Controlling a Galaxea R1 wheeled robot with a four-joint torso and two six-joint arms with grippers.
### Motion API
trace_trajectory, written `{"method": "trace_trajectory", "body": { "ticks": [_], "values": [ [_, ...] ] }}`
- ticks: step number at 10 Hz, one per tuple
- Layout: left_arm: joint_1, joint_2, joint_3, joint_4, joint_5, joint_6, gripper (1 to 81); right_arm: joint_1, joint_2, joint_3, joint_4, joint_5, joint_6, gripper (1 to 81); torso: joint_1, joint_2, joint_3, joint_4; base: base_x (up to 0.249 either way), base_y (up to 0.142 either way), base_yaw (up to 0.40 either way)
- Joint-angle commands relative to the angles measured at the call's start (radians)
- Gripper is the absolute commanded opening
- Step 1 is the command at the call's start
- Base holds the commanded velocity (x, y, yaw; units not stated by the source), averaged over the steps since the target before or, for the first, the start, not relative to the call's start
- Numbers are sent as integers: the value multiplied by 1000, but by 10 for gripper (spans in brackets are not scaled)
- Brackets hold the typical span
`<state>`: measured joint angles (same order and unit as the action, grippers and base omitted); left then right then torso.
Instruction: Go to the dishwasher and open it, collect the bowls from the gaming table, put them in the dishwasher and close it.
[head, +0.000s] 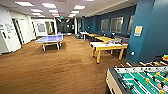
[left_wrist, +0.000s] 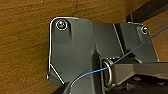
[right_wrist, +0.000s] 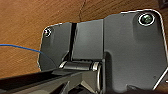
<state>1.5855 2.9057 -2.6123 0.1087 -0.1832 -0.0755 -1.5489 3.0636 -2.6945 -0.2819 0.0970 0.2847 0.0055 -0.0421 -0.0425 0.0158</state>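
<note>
From the head camera I am looking across at the gaming table (head: 108, 46), far ahead, with small bright bowls (head: 106, 42) sitting on top; I am judging them light, stiff and slippery, best pinched at the rim. Both wrist cameras are facing brown floor (left_wrist: 22, 50), and I cannot tell either pincer's state.

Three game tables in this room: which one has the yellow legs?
The long white-topped table by the blue wall, right of middle. The ping-pong table farther back is blue on pale legs, and the table-football table nearest the camera has a green field.
</note>
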Motion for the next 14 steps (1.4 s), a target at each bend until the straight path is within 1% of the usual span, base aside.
{"method": "trace_trajectory", "body": {
  "ticks": [1, 14],
  "values": [
    [-42, -12, 0, 2, 44, 2, 811, 49, 8, 9, -2, -42, -2, 811, 0, 0, 0, 0, 116, 0, 0],
    [-42, -9, -2, 3, 45, 3, 811, 49, 8, 9, -2, -40, -2, 811, 0, 0, 0, 0, 118, 0, 0]
  ]
}}
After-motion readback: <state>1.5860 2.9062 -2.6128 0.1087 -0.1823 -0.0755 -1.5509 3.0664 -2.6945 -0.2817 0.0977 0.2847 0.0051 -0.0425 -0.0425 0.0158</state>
